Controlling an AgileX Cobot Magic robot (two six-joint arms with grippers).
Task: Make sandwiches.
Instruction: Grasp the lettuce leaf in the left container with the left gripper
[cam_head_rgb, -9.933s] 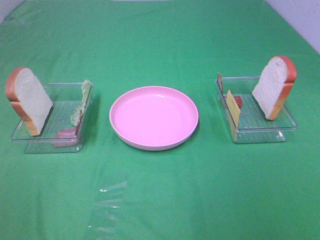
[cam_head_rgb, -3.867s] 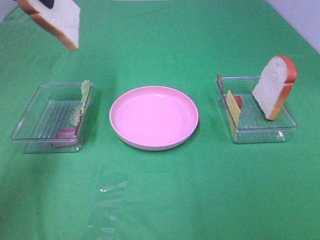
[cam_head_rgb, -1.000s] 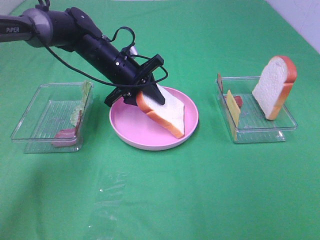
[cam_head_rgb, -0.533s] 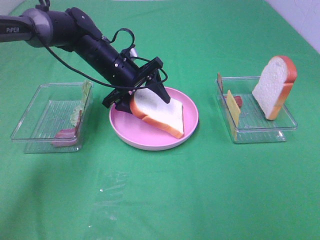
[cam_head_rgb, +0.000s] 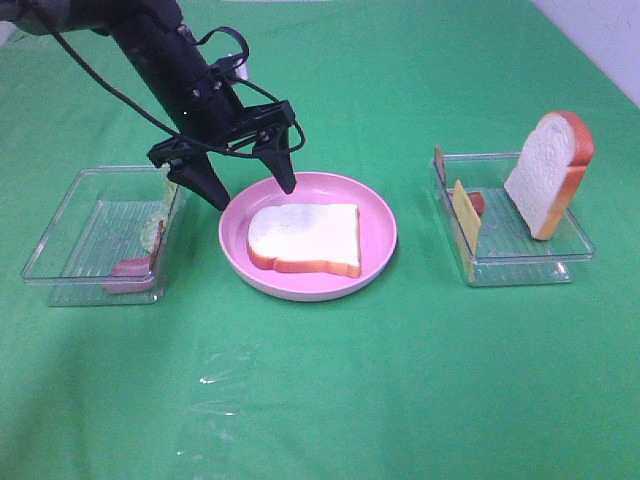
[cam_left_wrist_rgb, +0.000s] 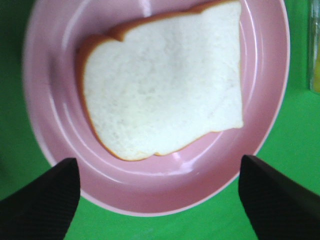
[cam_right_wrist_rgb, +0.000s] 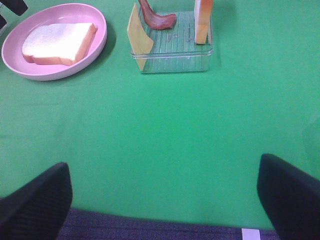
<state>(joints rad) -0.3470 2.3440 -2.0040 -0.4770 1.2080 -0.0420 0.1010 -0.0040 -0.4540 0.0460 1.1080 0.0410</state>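
Bread slice (cam_head_rgb: 303, 238), white, orange-brown crusted, lay flat on the plate (cam_head_rgb: 378, 222) below the down-tilted left arm's (cam_head_rgb: 165, 55) wide, empty fingers (cam_head_rgb: 281, 160).

Surface (cam_head_rgb: 320, 380): green cloth cover, matt, faintly creased. Plate (cam_head_rgb: 380, 225): pink, smooth and glossy, plastic in look, with highlights along the rim. Bread slice (cam_head_rgb: 305, 235): white face matt and finely porous, foam-like; crust orange-brown and smoother. Left tray (cam_head_rgb: 60, 235) and right tray (cam_head_rgb: 520, 265): clear rigid plastic, glossy, with ribbed floors. Left claw (cam_head_rgb: 256, 197): black, matt; fingers (cam_left_wrist_rgb: 45, 195) show a fine dotted grip texture.
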